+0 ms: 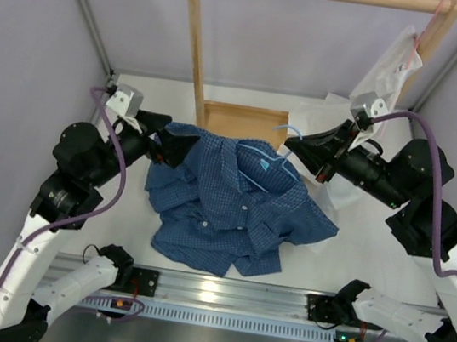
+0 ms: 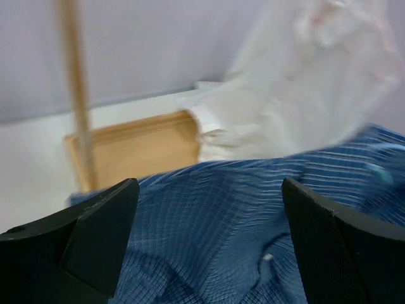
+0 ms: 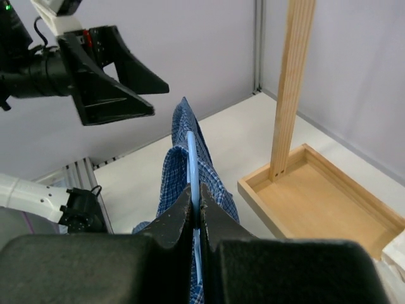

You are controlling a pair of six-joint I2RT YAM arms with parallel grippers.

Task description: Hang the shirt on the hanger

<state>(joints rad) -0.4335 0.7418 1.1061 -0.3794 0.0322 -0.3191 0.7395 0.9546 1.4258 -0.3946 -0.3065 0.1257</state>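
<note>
Half done at best, I'd say: the shirt (image 1: 231, 210) hangs rumpled above the bench (image 1: 372, 244), the hanger (image 1: 266, 161) poking from its collar, its wire pinched by the right fingers (image 3: 180, 215). The left fingers (image 2: 95, 221) gape wide beside the far-left shoulder, holding nothing. The shoulders look not yet seated.

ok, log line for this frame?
left hand: open, at shirt edge | right hand: shut on hanger | hanger: partly inside shirt | shirt: hanging from hanger
</note>
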